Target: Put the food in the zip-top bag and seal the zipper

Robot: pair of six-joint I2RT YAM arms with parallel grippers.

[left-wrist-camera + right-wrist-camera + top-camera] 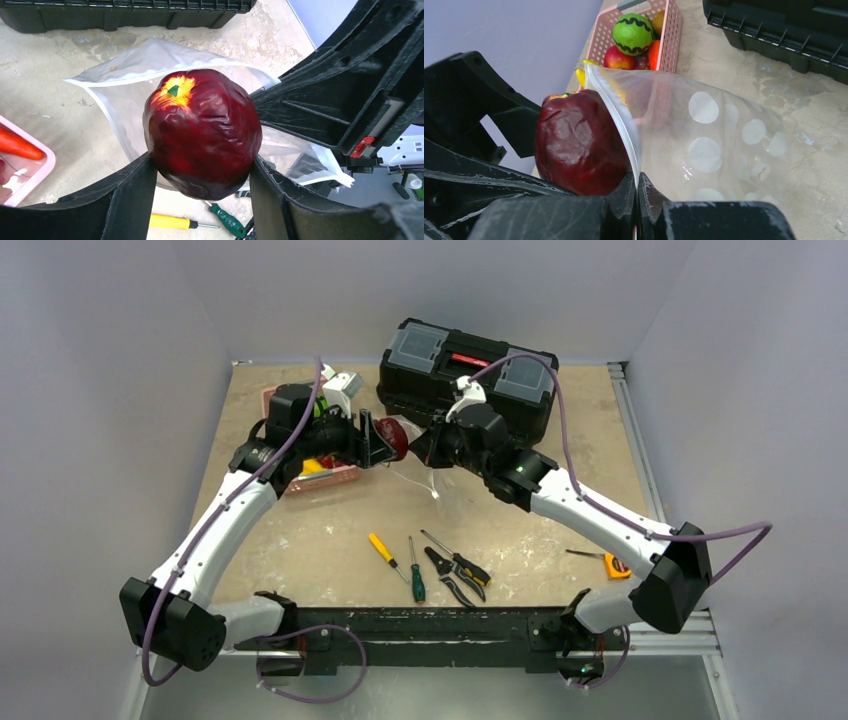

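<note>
Left wrist shows the half-spread left fingers (131,200) clamping a dark red toy fruit (202,135) just outside the mouth of the zip-top bag (130,62), its rim pinched by the fully closed right fingers (650,194).

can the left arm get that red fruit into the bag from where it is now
Probably yes. The right gripper pinches the bag by its rim, lifted right beside the red fruit in the left gripper, with nothing between them. How wide the mouth gapes is unclear.
</note>
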